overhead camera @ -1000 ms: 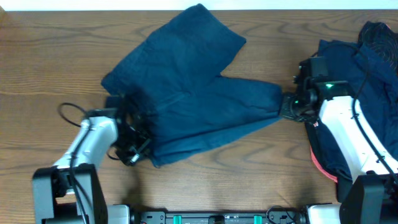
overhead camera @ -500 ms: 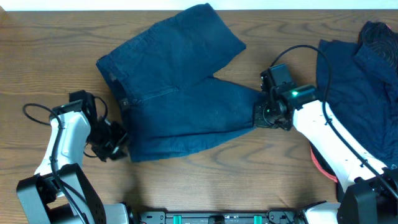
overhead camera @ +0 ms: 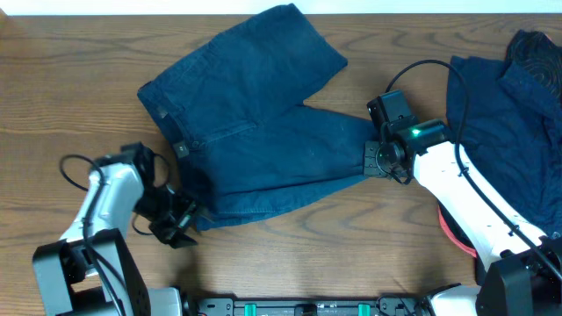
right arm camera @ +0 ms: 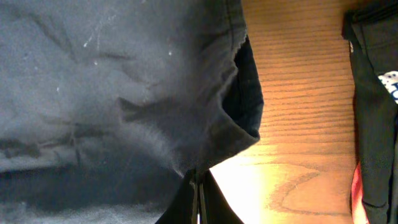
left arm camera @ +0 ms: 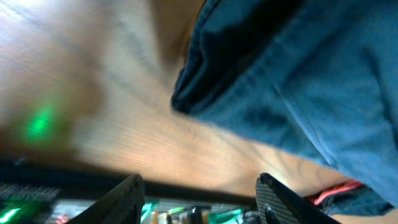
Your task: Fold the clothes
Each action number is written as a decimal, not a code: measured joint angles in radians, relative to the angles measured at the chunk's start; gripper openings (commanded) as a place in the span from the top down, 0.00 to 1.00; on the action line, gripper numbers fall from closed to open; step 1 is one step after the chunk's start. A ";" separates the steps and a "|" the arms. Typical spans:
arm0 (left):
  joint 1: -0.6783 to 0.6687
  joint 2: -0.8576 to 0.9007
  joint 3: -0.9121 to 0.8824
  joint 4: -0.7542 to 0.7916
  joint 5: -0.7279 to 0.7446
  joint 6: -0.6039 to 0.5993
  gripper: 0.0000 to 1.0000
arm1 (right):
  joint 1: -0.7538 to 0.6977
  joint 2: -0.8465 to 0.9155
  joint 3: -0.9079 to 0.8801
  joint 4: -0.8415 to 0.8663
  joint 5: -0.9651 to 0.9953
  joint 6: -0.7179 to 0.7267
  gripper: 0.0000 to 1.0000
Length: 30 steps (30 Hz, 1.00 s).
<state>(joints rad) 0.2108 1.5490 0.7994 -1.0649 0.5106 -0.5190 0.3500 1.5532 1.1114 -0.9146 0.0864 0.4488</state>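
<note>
The clothes in work are navy shorts [overhead camera: 263, 132] lying spread on the wooden table, waistband [overhead camera: 167, 123] to the left and two legs to the right. My right gripper [overhead camera: 371, 161] is shut on the hem of the nearer leg. In the right wrist view its fingers [right arm camera: 198, 186] pinch the cloth edge [right arm camera: 239, 134]. My left gripper [overhead camera: 178, 223] stands open just off the shorts' near-left corner, holding nothing. In the left wrist view its gripper [left arm camera: 202, 202] is spread above bare wood, with the cloth corner [left arm camera: 186, 99] ahead of it.
More dark clothes [overhead camera: 514, 105] are heaped at the right edge of the table, with a red strip [overhead camera: 450, 233] beneath them by the right arm. The table's far edge [overhead camera: 132, 14] runs just behind the shorts. A black cable [overhead camera: 75, 165] loops by the left arm.
My left gripper opened and let go of the waistband corner, now resting just off it. My right gripper pulled the leg hem leftward, and the shorts settled flatter.
</note>
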 measured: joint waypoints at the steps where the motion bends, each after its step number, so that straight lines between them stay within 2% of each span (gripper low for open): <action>1: -0.015 0.000 -0.035 0.050 0.012 -0.032 0.41 | 0.000 0.000 0.000 0.000 0.000 0.000 0.99; 7: -0.089 -0.001 -0.168 0.326 0.055 -0.193 0.43 | 0.000 0.000 0.000 0.000 0.002 0.000 0.99; 14: -0.110 -0.026 -0.181 0.458 0.088 -0.299 0.47 | 0.000 0.000 0.000 0.000 0.005 0.000 0.99; 17: -0.112 -0.027 -0.181 0.460 0.074 -0.319 0.56 | 0.000 0.000 0.000 0.000 0.005 0.000 0.99; 18: -0.112 -0.027 -0.181 0.459 0.067 -0.323 0.67 | 0.000 0.000 0.000 0.000 0.005 0.000 0.99; 19: -0.114 -0.027 -0.181 0.459 0.058 -0.327 0.83 | 0.000 0.000 0.000 0.000 0.005 0.000 0.99; 20: -0.114 -0.027 -0.181 0.461 0.042 -0.323 0.93 | 0.000 0.000 0.000 0.000 0.005 0.000 0.99; 30: -0.116 -0.034 -0.180 0.457 -0.003 -0.306 0.94 | -0.001 0.000 0.000 -0.042 -0.007 0.031 0.99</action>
<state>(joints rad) 0.0944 1.5150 0.6197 -0.6075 0.5079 -0.8249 0.3492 1.5528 1.1110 -0.9565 0.0792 0.4801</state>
